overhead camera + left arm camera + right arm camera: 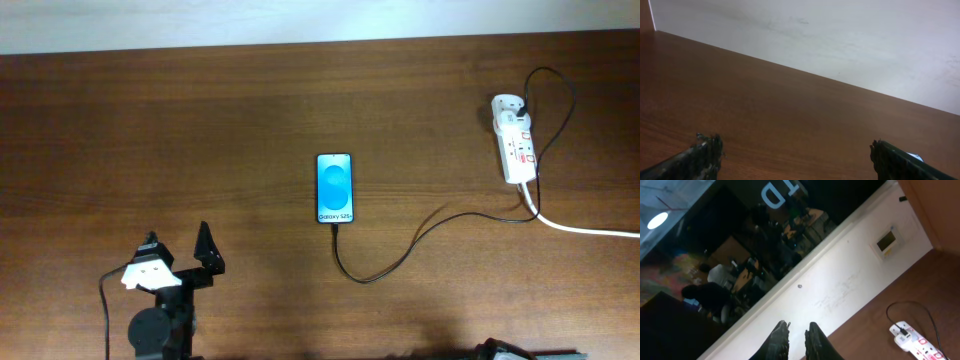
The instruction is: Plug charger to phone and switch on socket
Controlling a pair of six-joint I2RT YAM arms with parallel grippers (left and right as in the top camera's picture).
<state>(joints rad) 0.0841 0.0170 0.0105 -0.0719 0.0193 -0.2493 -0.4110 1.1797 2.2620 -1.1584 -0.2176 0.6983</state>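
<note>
The phone (335,187) lies screen up at the table's middle, its blue screen lit. The black charger cable (400,258) meets the phone's bottom edge, curves right, and runs up to the socket, a white power strip (514,140) at the far right. It loops above the strip to a white plug at the strip's top end. The strip (914,339) and cable loop (920,307) also show in the right wrist view. My left gripper (178,252) (796,152) is open and empty near the front left. My right gripper (796,330) is shut, empty, raised and pointing at the wall.
The strip's thick white cord (590,231) runs off the right edge. The brown wooden table (200,120) ends at a pale wall at the back. The right arm's base (500,350) sits at the front edge.
</note>
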